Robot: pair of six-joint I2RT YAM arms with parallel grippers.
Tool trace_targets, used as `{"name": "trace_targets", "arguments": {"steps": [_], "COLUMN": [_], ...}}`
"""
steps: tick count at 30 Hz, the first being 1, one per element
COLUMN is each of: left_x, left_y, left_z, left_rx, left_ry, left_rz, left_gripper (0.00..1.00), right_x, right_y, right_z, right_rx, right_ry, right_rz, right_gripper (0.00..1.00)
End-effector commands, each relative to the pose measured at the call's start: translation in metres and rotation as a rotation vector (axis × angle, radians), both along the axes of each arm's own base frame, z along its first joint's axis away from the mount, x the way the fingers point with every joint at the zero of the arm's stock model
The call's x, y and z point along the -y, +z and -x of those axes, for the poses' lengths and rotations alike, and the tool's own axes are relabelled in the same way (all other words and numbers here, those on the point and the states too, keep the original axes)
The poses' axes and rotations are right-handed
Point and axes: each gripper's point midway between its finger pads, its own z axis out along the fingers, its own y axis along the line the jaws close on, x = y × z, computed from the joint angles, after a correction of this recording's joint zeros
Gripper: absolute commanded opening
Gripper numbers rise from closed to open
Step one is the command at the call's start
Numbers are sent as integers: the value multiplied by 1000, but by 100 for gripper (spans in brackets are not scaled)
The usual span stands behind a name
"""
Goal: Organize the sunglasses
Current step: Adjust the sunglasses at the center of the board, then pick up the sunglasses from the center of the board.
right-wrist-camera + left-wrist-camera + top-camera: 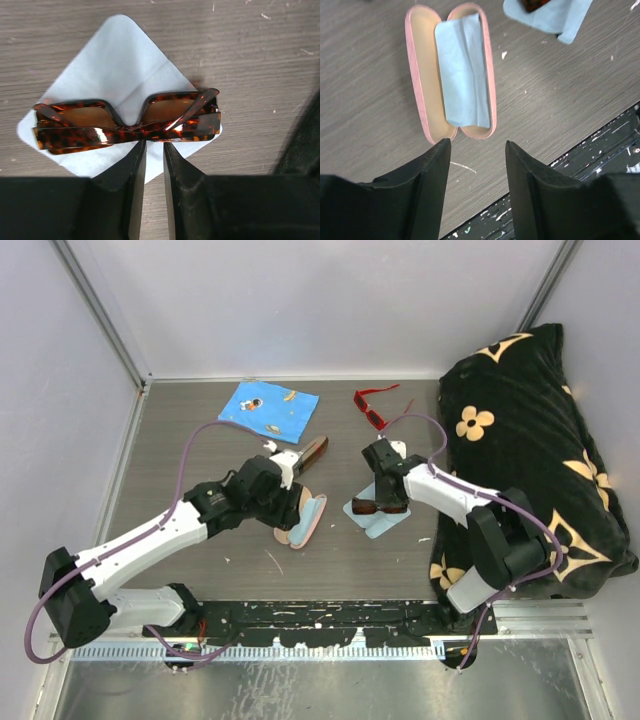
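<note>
Sunglasses (pixel 125 127), the brown pair, lie uncased at the narrow right gripper's (pixel 154 147) tips, hold unclear; pink case (pixel 417 75) open ahead of the wide, empty left gripper (pixel 477 150).

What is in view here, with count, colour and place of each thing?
tortoiseshell sunglasses: 1, brown, folded, centre-right
red sunglasses: 1, red, far edge
pink glasses case: 1, pink, open, centre
slim glasses case: 1, brown and black, beyond the pink one
light blue cloth: 2, under the tortoiseshell pair; inside the pink case
printed cloth: 1, blue, far left
cushion: 1, black with yellow flowers, right
left gripper: 1, black, open, by pink case
right gripper: 1, black, at tortoiseshell pair, grip unclear
</note>
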Motion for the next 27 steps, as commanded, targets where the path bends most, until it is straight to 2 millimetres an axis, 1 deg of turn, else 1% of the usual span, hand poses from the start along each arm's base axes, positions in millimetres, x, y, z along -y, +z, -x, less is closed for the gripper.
{"name": "trace_targets", "arguments": {"steps": [1,3,6,9,10,12,13,14,15,17,19,21,22,24,27], "left_x": [27,44,67,93,103,123,132,140,148,165,181,197,204,218,229], "left_y": [45,51,58,60,58,51,50,49,46,40,34,28,22,9,-14], "left_z": [-25,-33,-48,-60,-63,-71,-75,-79,-83,-89,-93,-95,-95,-92,-90], "left_rx": [136,160,190,207,208,212,215,221,222,217,212,220,222,231,243], "left_ry": [-107,-171,-227,-301,-334,-394,-419,-438,-455,-493,-531,-569,-584,-620,-658], "left_rz": [51,65,82,106,117,130,139,149,158,173,177,166,144,88,0], "left_gripper": [53,57,61,62,62,62,62,62,63,64,64,65,65,66,67], "right_x": [-22,-23,-12,2,7,16,24,30,34,44,52,60,64,70,75], "right_y": [54,76,108,146,162,201,228,249,269,304,332,349,356,363,369], "right_z": [-10,-5,1,1,1,0,4,6,12,23,37,49,54,62,71], "right_rx": [86,130,222,346,403,541,639,713,781,896,990,1055,1080,1115,1143], "right_ry": [95,77,-3,-82,-109,-141,-154,-156,-147,-125,-98,-94,-98,-97,-89], "right_rz": [-166,-242,-334,-407,-425,-461,-481,-495,-509,-516,-526,-529,-530,-526,-516], "right_gripper": [30,38,48,52,53,54,55,56,57,58,58,60,61,63,64]}}
